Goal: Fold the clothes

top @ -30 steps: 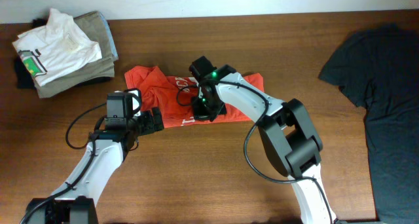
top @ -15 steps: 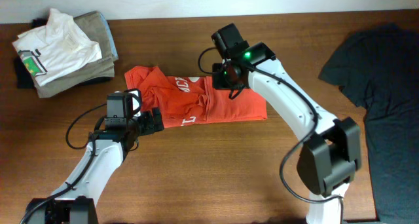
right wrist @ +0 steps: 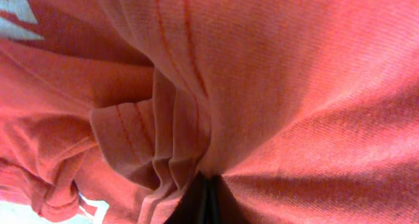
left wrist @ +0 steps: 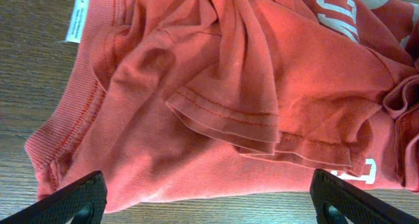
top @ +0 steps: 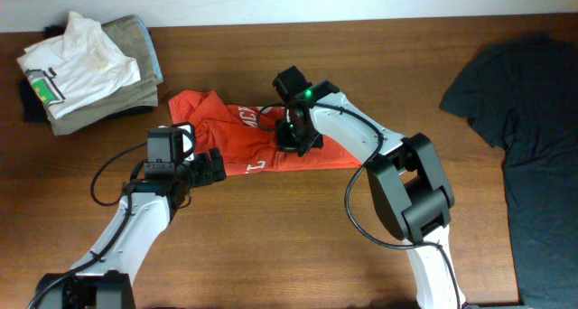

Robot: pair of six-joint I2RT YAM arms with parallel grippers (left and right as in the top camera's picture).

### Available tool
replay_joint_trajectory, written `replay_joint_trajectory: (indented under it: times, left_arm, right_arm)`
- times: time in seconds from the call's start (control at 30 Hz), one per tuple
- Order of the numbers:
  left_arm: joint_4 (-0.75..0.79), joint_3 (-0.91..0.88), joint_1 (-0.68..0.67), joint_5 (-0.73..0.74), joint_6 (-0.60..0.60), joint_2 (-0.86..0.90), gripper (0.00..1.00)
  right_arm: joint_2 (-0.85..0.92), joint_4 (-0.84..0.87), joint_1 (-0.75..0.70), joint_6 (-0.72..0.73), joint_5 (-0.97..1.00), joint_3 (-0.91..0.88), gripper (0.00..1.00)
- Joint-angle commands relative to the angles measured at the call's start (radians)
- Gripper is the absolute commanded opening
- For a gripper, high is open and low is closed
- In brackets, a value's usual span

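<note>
Overhead: orange-red T-shirt (top: 257, 146) lying crumpled on the wooden bench (top: 271, 246), a little left of centre, with bits of white lettering showing among the folds. Right fingers (top: 296, 139) down on the middle of the T-shirt, closed on a pinch of cloth. Left fingers (top: 213, 167) at the T-shirt's lower left edge, spread open, holding nothing, low over the bench. Far left corner: white shirt (top: 86, 60) with a green mark, heaped on a folded khaki-grey garment (top: 137, 33). Far right: dark garment (top: 524, 101) spread out, well apart from the T-shirt

Left wrist: rumpled cloth close up, a folded sleeve with red stitching along its edge, a white label (left wrist: 75, 18) at top left near the ribbed collar, white letters at top right. Black fingertips (left wrist: 75, 198) at both bottom corners, wide apart, T-shirt edge between them, bare wood beneath

Right wrist: almost nothing but orange-red cloth, pleats gathered down into the dark closed tips at the bottom edge
</note>
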Motion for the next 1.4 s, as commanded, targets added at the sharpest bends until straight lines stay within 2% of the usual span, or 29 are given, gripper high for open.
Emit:
replay_joint_trajectory:
  times: [0.0, 0.13, 0.27, 0.33, 0.37, 0.4, 0.43, 0.67, 0.73, 0.83, 0.9, 1.0, 1.1, 1.2, 1.3, 1.37]
  left_arm:
    - [-0.002, -0.003, 0.002, 0.011, 0.001, -0.002, 0.99]
    - [-0.001, -0.003, 0.002, 0.011, 0.001, -0.002, 0.99]
    - [0.000, -0.003, 0.003, 0.007, 0.000, -0.002, 0.99]
    - [0.000, -0.001, 0.005, 0.016, 0.000, -0.003, 0.99]
    - [-0.002, 0.003, 0.010, 0.031, 0.001, -0.002, 0.99]
    - [-0.012, 0.015, 0.022, 0.055, 0.002, -0.002, 0.99]
    - [-0.031, 0.034, 0.036, 0.060, 0.002, -0.002, 0.99]
    - [-0.200, 0.260, 0.159, 0.067, 0.072, -0.002, 0.99]
    - [-0.195, 0.281, 0.161, 0.066, 0.080, -0.002, 0.99]
    - [-0.157, 0.283, 0.161, 0.051, 0.158, 0.004, 0.99]
    - [-0.145, 0.289, 0.169, 0.034, 0.156, 0.032, 0.99]
    - [-0.203, 0.356, 0.194, 0.104, 0.151, 0.142, 0.99]
    - [-0.298, 0.471, 0.208, 0.249, 0.250, 0.263, 0.99]
    - [-0.369, 0.581, 0.208, 0.266, 0.270, 0.335, 0.99]
    - [-0.519, 0.739, 0.209, 0.280, 0.299, 0.415, 0.99]
    - [-0.675, 0.859, 0.214, 0.280, 0.301, 0.498, 0.99]
  right_arm:
    - [0.009, 0.003, 0.013, 0.006, -0.006, 0.008, 0.04]
    - [-0.045, -0.045, -0.008, 0.006, 0.064, 0.044, 0.04]
    - [-0.140, -0.105, -0.051, 0.067, 0.193, 0.049, 0.04]
    - [-0.192, -0.129, -0.091, 0.083, 0.235, 0.049, 0.09]
    - [-0.218, -0.137, -0.121, 0.084, 0.242, 0.049, 0.21]
    - [-0.245, -0.148, -0.165, 0.084, 0.242, 0.049, 0.69]
    - [-0.262, -0.161, -0.209, 0.084, 0.245, 0.049, 0.99]
    - [-0.273, -0.223, -0.575, 0.084, 0.244, 0.048, 0.99]
    - [-0.273, -0.223, -0.642, 0.084, 0.244, 0.048, 0.99]
    - [-0.273, -0.222, -0.740, 0.084, 0.244, 0.048, 0.99]
    - [-0.273, -0.222, -0.779, 0.084, 0.244, 0.048, 0.99]
    - [-0.273, -0.222, -0.815, 0.084, 0.244, 0.048, 0.99]
    - [-0.273, -0.222, -0.837, 0.084, 0.244, 0.048, 0.99]
    - [-0.273, -0.222, -0.839, 0.084, 0.244, 0.048, 0.99]
    - [-0.273, -0.222, -0.839, 0.084, 0.244, 0.048, 0.99]
    - [-0.273, -0.222, -0.839, 0.084, 0.244, 0.048, 0.99]
